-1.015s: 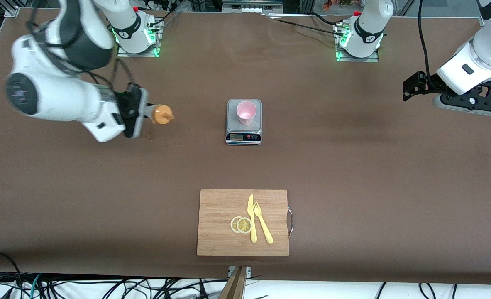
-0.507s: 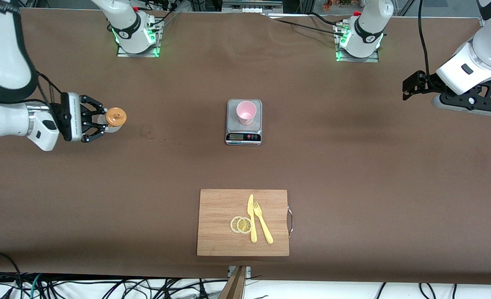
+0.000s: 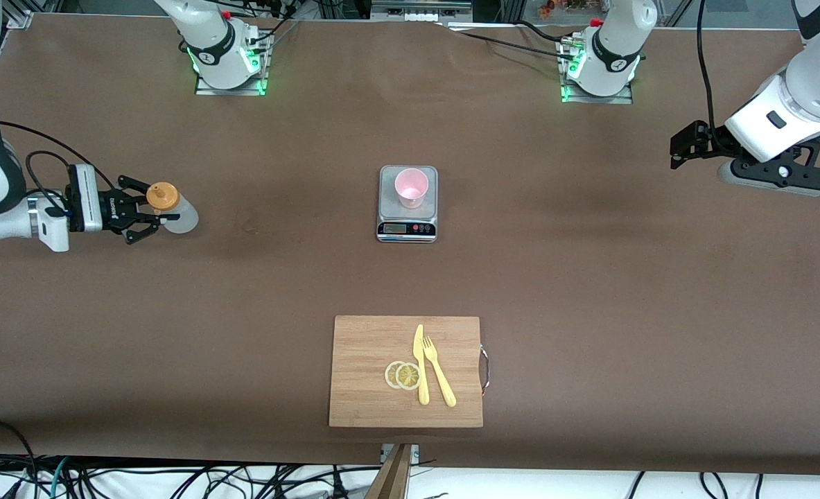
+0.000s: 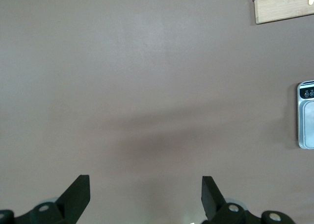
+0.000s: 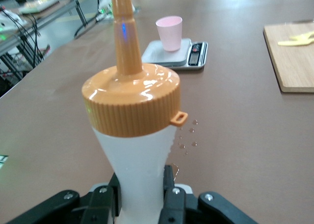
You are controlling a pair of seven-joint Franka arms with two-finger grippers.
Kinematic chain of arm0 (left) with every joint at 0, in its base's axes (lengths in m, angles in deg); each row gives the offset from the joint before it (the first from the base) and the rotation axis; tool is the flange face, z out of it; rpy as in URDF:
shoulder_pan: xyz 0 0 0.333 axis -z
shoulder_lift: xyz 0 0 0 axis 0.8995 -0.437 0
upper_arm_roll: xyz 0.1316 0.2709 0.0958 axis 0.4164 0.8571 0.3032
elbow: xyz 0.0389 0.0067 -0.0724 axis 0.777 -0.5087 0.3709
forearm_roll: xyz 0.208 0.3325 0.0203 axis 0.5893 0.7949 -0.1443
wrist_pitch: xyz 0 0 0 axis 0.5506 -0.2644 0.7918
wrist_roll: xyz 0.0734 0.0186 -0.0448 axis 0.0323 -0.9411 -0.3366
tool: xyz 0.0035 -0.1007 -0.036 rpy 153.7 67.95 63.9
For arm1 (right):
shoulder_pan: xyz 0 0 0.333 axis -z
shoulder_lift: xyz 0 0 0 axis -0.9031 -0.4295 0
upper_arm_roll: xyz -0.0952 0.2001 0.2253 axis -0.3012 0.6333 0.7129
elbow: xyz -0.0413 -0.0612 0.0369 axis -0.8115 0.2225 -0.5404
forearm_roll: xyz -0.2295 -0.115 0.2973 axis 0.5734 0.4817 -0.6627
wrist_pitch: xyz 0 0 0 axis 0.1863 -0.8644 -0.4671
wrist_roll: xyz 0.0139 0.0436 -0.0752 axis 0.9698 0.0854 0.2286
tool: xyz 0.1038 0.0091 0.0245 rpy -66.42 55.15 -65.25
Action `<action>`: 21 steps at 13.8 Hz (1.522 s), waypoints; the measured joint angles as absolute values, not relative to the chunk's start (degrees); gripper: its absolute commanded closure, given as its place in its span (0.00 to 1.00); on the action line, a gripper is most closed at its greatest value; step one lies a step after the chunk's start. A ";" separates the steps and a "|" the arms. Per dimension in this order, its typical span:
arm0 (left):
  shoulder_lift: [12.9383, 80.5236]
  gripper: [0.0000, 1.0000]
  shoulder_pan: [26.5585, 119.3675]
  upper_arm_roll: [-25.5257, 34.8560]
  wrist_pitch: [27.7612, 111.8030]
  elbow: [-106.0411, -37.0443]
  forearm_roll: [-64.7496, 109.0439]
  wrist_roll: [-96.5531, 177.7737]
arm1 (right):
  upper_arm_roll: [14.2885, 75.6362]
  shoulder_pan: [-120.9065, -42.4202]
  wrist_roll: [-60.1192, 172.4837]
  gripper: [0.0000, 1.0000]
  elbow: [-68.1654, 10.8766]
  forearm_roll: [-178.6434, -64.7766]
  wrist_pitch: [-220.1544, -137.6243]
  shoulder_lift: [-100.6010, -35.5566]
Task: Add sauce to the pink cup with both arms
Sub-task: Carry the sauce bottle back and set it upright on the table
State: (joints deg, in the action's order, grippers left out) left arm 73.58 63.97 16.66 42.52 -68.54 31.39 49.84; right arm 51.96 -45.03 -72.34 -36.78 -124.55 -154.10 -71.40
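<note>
Currently: translucent whitish squeeze bottle with orange nozzle cap (image 3: 170,208), clamped in right tool (image 3: 147,220) near the worktop's right-arm edge. Pale pink plastic cup (image 3: 411,187), on grey scale (image 3: 407,204), mid-worktop. Left tool (image 4: 144,197) spread, empty, waiting. Judged: whether any sauce is in the cup cannot be told.

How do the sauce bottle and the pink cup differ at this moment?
The sauce bottle is whitish with an orange cap and is closed; the pink cup is pink and open at the top. The bottle is gripped by the right gripper near the right arm's end of the table; the cup stands free on the scale. Both are small plastic containers.
</note>
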 measured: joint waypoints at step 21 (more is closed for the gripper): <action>73.03 0.00 64.35 16.00 38.23 -68.48 29.64 49.59 | 53.33 -45.07 -84.27 0.00 -36.64 -134.47 -158.27 -84.53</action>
State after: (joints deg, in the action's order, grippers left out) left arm 73.03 64.35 16.00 38.23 -68.48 29.64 49.59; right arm 53.33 -45.07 -84.27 -36.64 -134.47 -158.27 -84.53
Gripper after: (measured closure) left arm 0.000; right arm 0.537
